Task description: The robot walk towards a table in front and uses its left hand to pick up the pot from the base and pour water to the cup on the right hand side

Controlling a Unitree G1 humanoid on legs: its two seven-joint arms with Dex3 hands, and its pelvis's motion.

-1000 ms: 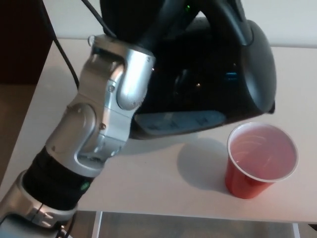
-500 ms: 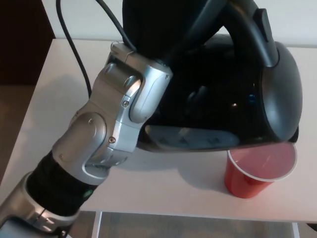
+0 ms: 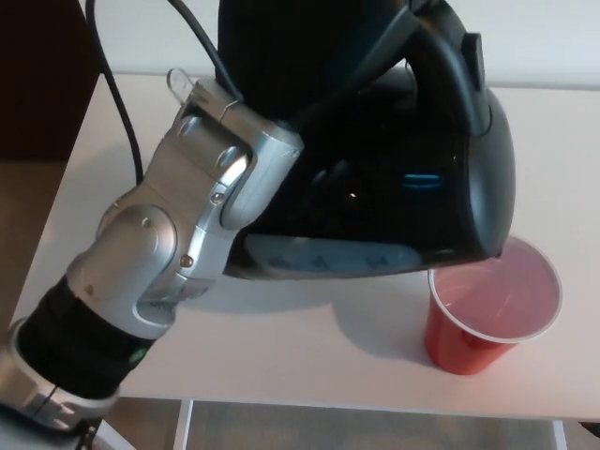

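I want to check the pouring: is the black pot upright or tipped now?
Tipped. The pot, held above the table by the left hand, leans with its front edge over the rim of the red cup.

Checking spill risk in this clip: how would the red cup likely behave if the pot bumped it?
The red cup looks thin-walled and light, so it would probably slide or tip easily. It narrows toward its base, which likely worsens tipping. The pot hangs right over its rim.

Black pot [image 3: 412, 178] tilted in air, spout end over rim of red cup [image 3: 487, 309]; cup upright on table, white-rimmed.
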